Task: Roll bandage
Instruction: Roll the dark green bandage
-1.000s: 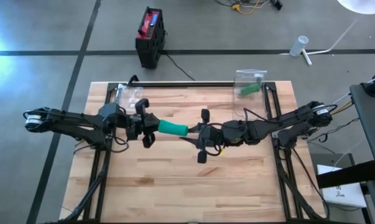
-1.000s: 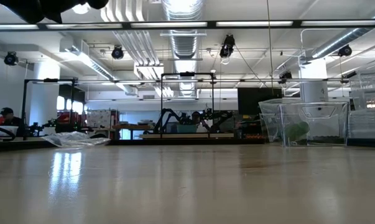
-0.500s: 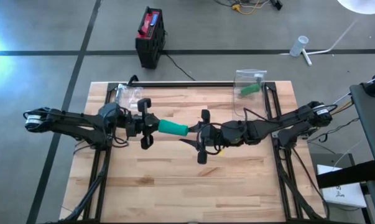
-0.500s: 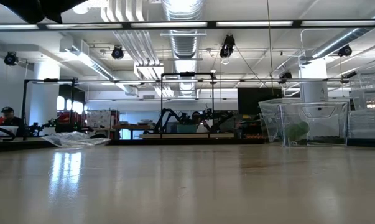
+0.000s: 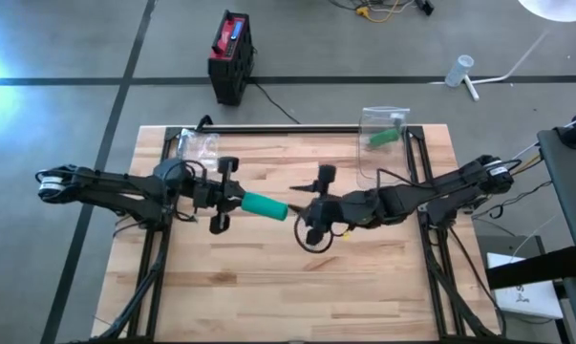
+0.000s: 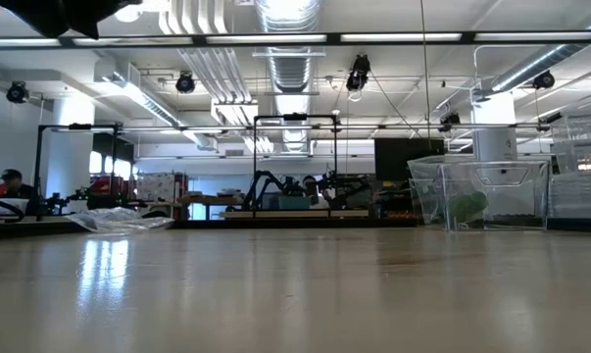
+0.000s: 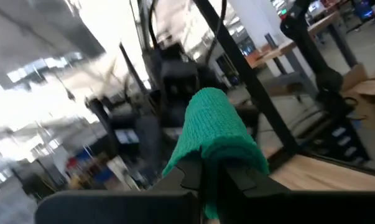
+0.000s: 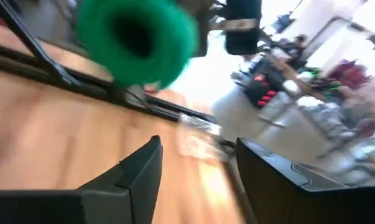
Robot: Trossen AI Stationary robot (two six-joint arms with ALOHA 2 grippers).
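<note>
A green rolled bandage (image 5: 265,205) hangs in the air over the middle of the wooden table (image 5: 297,287), lying roughly left to right. My left gripper (image 5: 222,196) is shut on its left end; the roll also shows in the left wrist view (image 7: 218,130). My right gripper (image 5: 316,205) is open just beyond the roll's right end, apart from it. In the right wrist view the roll's hollow end (image 8: 137,34) faces my right gripper (image 8: 196,162). The low view shows a dark part of my left gripper at its top left edge, but neither my right gripper nor the roll. My left gripper pinches the roll's left end (image 7: 213,163) between its two fingers. The fingers come level from the table's left and lie along the roll. The roll sticks out past them toward the right, lifted clear of the table.
A clear box with a green roll inside (image 5: 384,131) stands at the far right, also in the low view (image 6: 479,194). A crumpled clear bag (image 5: 198,144) lies at the far left. The near half of the table is bare wood.
My right gripper has turned about its wrist, so its fingers stand more slanted, still open. The roll and my left gripper have shifted slightly toward the table's near edge.
</note>
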